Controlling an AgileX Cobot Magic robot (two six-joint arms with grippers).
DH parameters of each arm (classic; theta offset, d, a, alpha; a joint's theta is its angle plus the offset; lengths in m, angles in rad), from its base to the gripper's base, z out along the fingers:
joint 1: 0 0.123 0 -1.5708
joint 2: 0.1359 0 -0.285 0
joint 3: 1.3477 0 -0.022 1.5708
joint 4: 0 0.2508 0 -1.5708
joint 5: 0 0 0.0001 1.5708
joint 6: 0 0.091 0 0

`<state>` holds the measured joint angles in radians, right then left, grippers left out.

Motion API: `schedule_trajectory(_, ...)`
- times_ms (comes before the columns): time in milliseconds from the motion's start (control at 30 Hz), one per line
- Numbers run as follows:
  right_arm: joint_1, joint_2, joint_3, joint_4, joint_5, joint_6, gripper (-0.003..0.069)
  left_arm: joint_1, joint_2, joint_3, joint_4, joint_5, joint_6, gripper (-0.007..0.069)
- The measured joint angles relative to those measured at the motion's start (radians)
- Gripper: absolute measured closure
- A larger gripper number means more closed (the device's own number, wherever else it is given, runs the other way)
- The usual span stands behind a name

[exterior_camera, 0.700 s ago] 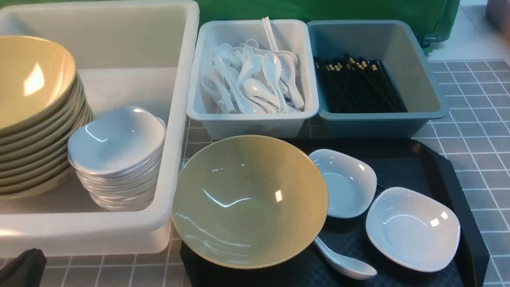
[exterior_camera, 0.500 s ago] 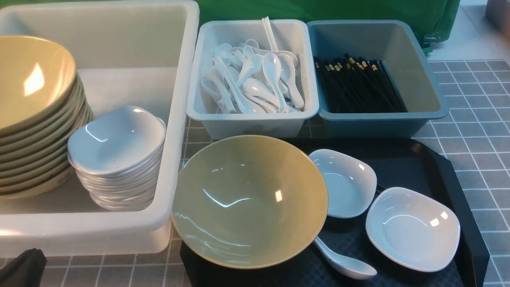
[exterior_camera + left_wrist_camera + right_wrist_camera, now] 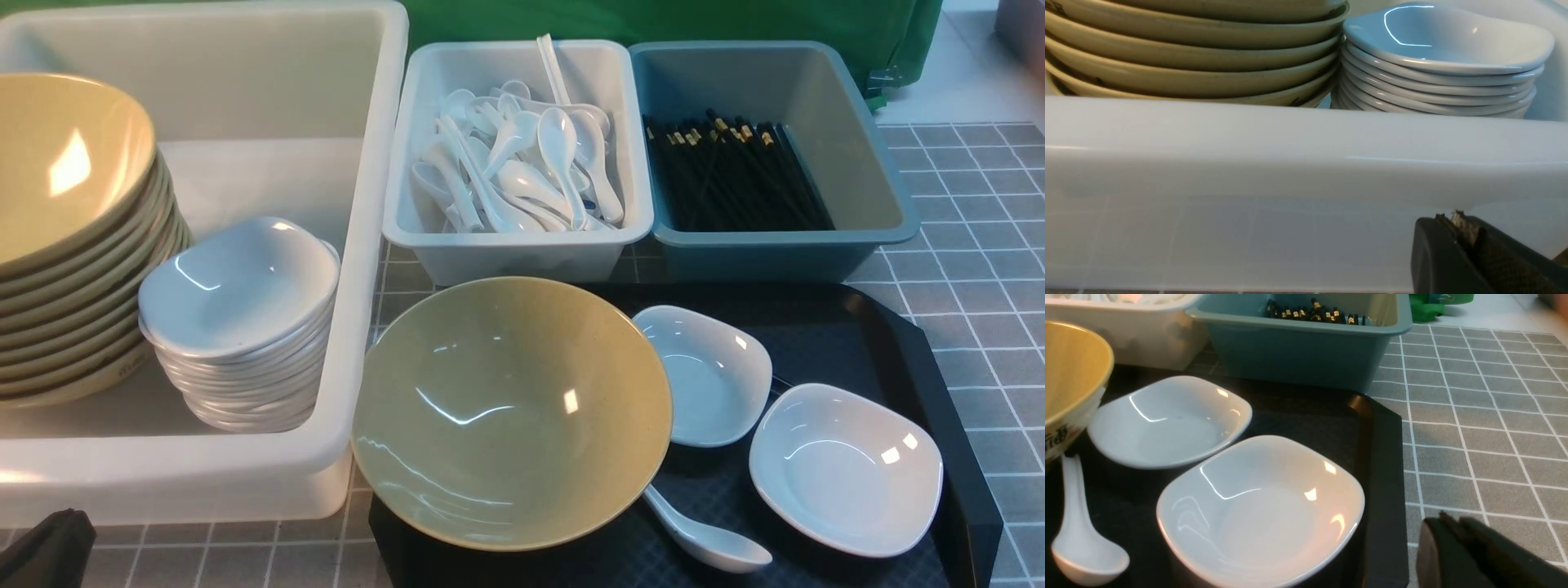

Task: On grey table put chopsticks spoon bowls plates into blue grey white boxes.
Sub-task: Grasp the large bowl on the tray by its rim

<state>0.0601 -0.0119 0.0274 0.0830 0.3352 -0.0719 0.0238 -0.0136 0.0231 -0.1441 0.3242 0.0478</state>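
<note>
Your left gripper [image 3: 1455,222] sits closed beside the white tub [image 3: 1290,155]; your right gripper [image 3: 1447,522] closed, empty, beside the black tray [image 3: 1384,477]

**Tabletop test bench laid out as a dish-sorting station.** The black tray [image 3: 824,327] lies on a grey table [image 3: 980,269] ruled with a white grid. Well behind the tray, a green cloth [image 3: 735,20] backs the scene. Left of the tray, a white tub [image 3: 359,245] holds stacked bowls [image 3: 82,245] and plates [image 3: 237,359]. Just behind the tray stand a grey-white bin [image 3: 522,253] of spoons [image 3: 522,163] and a blue bin [image 3: 759,257] of chopsticks [image 3: 735,171].
</note>
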Motion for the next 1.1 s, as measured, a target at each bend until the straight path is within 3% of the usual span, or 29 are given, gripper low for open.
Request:
schedule_trajectory(500,0.0,0.0,0.001,0.0,-0.069,0.0,0.0563,0.0,0.0,0.002,0.0,-0.047,0.002,0.0633)
schedule_trajectory(567,0.0,0.0,0.001,0.0,-0.138,0.0,0.0561,0.0,0.0,0.002,0.0,-0.121,0.002,0.0633)
schedule_trajectory(767,0.0,0.0,0.001,0.0,-0.594,0.0,0.0561,0.0,0.0,0.002,0.0,-0.485,0.002,0.0633)
schedule_trajectory(833,0.0,0.0,0.001,0.0,-0.652,0.001,0.0561,0.0,0.0,0.002,0.0,-0.531,0.002,0.0633)
schedule_trajectory(933,0.0,0.0,0.001,0.001,-0.781,0.113,0.0561,0.0,0.0,0.002,-0.004,-0.685,-0.027,0.0633)
schedule_trajectory(1033,0.0,0.0,0.001,0.003,-0.877,0.262,0.0561,0.0,0.0,0.002,-0.022,-0.884,-0.137,0.0633)
schedule_trajectory(1100,0.0,0.0,0.001,0.004,-0.914,0.294,0.0561,0.0,0.0,0.002,-0.034,-0.993,-0.194,0.0633)
